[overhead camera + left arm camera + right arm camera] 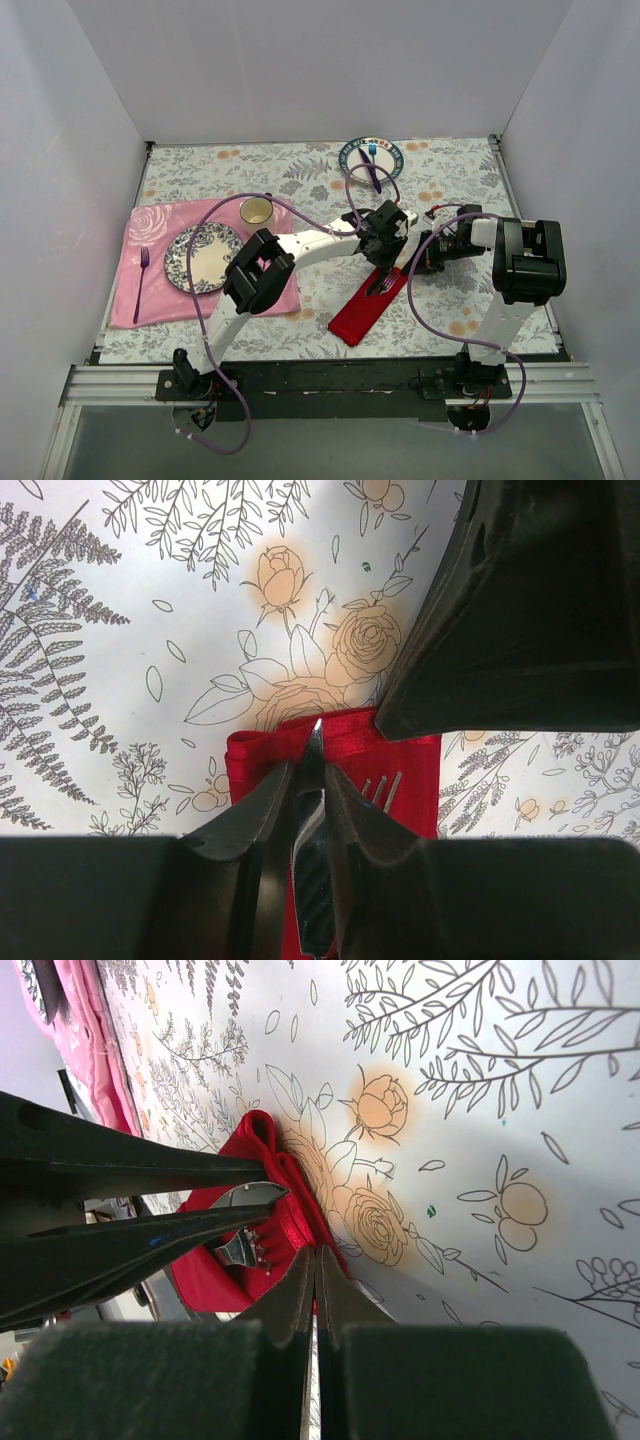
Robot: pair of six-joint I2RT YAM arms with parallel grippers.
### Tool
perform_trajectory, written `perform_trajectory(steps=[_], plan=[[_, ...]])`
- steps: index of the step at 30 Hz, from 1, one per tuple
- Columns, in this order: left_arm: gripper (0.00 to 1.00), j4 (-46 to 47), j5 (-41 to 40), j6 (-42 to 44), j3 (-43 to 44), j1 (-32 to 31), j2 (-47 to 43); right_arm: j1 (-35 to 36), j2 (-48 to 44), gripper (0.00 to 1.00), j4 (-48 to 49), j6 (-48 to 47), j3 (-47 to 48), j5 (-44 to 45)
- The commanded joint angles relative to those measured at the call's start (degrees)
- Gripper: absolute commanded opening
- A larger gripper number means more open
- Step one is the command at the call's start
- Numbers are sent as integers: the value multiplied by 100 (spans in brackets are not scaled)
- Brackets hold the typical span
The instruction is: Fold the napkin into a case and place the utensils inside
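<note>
The red napkin lies folded into a long narrow strip on the flower-printed tabletop, right of the middle and toward the near edge, running slantwise from near-left to far-right. At its far end lie the utensils: the knife points its tip at the cloth's far edge, and the fork rests just to its right with only the tines showing. The left pincer reaches in over that end with its jaws a narrow way apart and the knife blade in the gap between them; whether they actually pinch the blade cannot be told from these views. The right pincer is clenched tight, and its tips come down at the edge of the napkin's far end, just beside the left one. Well apart on the left, a pink placemat carries a patterned plate and a purple fork, with a cup at its far right corner.
</note>
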Motion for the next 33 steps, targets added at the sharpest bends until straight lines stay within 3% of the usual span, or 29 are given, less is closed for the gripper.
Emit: perform_trajectory(steps=[1, 19, 22, 23, 24, 27, 33], plan=[[19, -231, -215, 181, -97, -79, -369, 23, 27, 1, 65, -5, 130, 49], [16, -319, -198, 94, -369, -79, -685, 23, 79, 1, 57, 4, 183, 67], [30, -337, -136, 59, -308, -79, -711, 23, 79, 1, 48, -14, 209, 23], [37, -337, -127, 24, -299, -79, -729, 23, 36, 1, 65, -14, 218, 23], [50, -285, -171, -3, -299, -79, -764, 23, 18, 1, 74, -14, 235, 23], [69, -240, -285, -91, -246, -26, -913, 23, 70, 1, 30, -66, 340, 40], [74, -258, -224, -135, -272, 307, -1256, 41, 308, 1, -154, -268, 752, 23]])
